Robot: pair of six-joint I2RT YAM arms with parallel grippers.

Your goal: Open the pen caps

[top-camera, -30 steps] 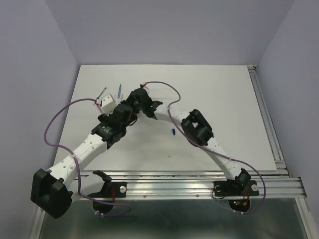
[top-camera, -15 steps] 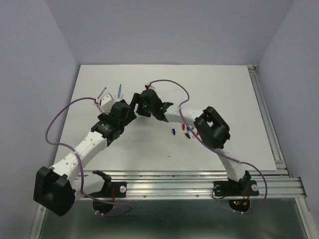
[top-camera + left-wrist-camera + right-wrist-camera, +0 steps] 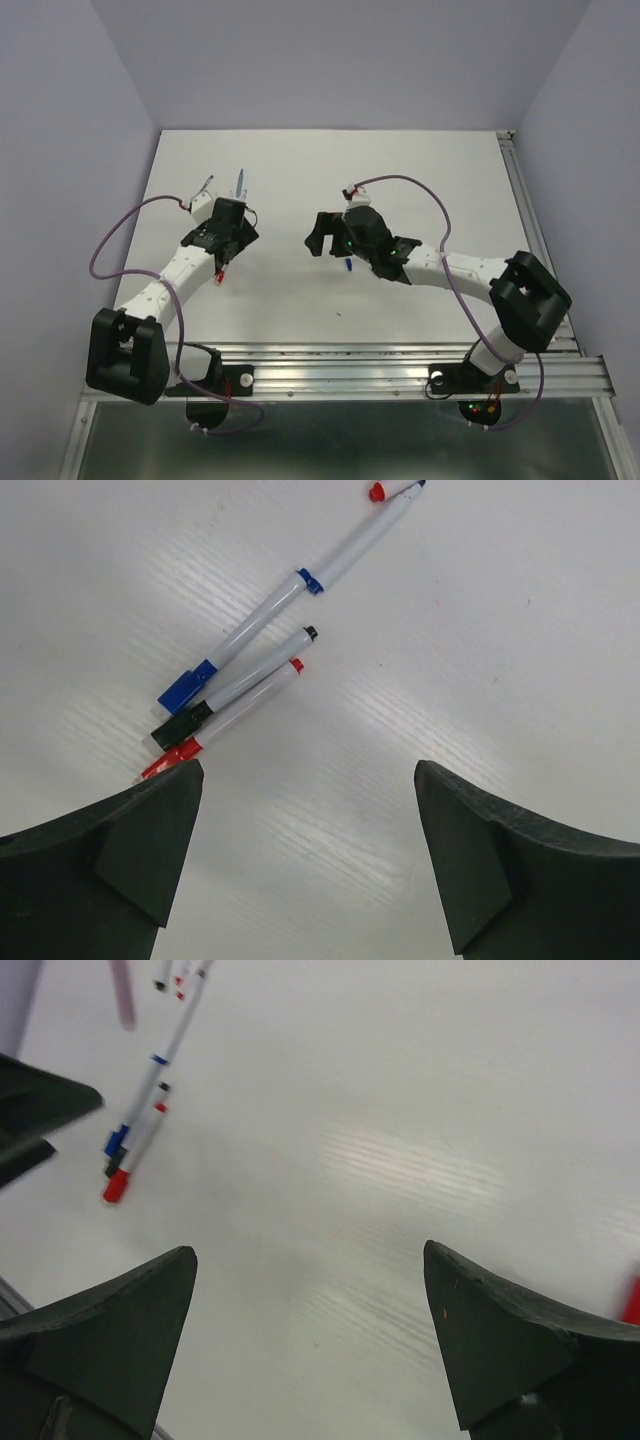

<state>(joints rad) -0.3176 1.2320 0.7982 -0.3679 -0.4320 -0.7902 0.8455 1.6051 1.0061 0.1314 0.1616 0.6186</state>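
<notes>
Both grippers stand open and hold nothing. The left gripper hangs over the left half of the worktop, its jaws spread wide above bare surface. Just beyond its left finger, three pens lie side by side, touching or nearly so. Two show blunt back ends, one black and one red. The other ends carry blue, black and red caps. The longest barrel runs past a blue ring to the top edge of the left wrist view, where it is cut off; it may be two pens end to end. A pen with a red end lies beside it there, partly cut off.

The right gripper hangs near the worktop's middle. From above, a blue cap lies just on its near side. In the right wrist view a red piece is cut by the right edge and blurred, so it cannot be identified.
</notes>
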